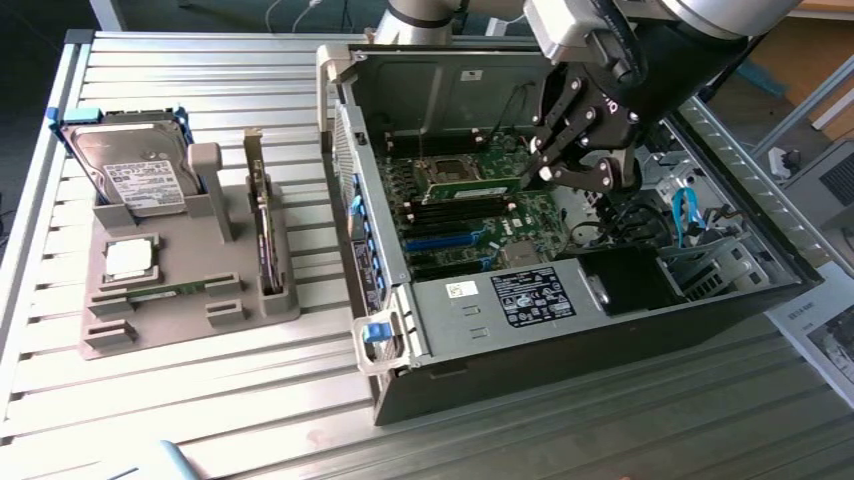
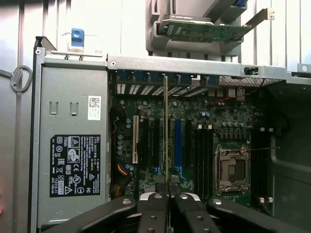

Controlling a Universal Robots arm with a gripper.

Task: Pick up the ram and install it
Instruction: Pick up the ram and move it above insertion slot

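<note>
While my gripper [image 2: 167, 196] is clenched on one end of the ram [image 2: 166, 131], the stick hangs edge-on in the air inside the open case [image 2: 194, 65], off to one side of the processor socket [image 2: 232, 170]. From the wrist view its edge seems to run past the dark memory slots [image 2: 204, 155] that flank the socket and to line up nearer the blue expansion slot [image 2: 177, 141], farther from the socket. As I judge it, the chief risk is coming down on the wrong slot or between slots, scraping the motherboard [image 2: 228, 116]. Because I grip only one end, the far end can sag or twist, so one corner would seat first and jam. I cannot tell whether the notch or the slot latches are set right; pressing against either could crack the board.
</note>
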